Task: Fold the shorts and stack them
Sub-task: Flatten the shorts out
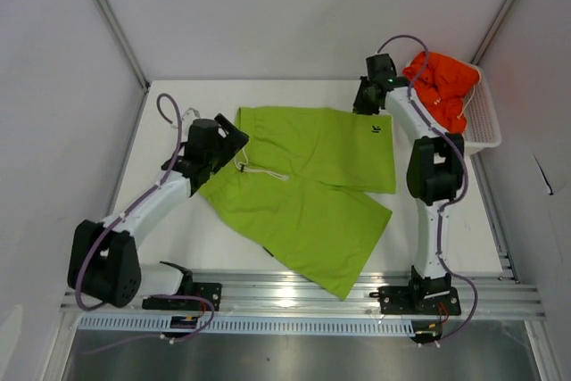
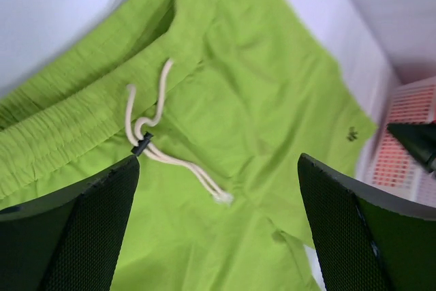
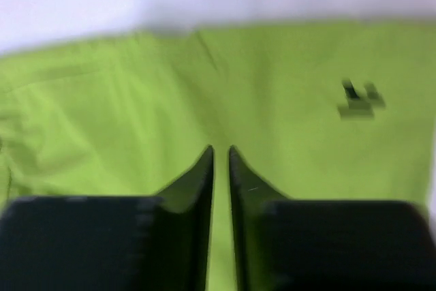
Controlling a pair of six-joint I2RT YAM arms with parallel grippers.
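Note:
The lime green shorts [image 1: 312, 185] lie spread flat on the table, waistband to the left with a white drawstring [image 1: 259, 169]. My left gripper [image 1: 234, 137] hovers over the waistband, open wide and empty. In the left wrist view its gripper [image 2: 218, 202] spans the green fabric [image 2: 259, 86], just past the drawstring [image 2: 160, 151]. My right gripper [image 1: 366, 100] is at the far right edge of the green shorts. In the right wrist view its gripper [image 3: 221, 151] has its jaws almost together, with nothing seen between them, above the fabric [image 3: 136, 100]. The orange-red shorts [image 1: 442, 85] are bunched in the basket.
A white mesh basket [image 1: 482, 118] stands at the back right, against the right wall; it also shows in the left wrist view [image 2: 409, 141]. A small dark logo [image 1: 378, 128] marks the far leg of the green shorts. White walls enclose the table on three sides.

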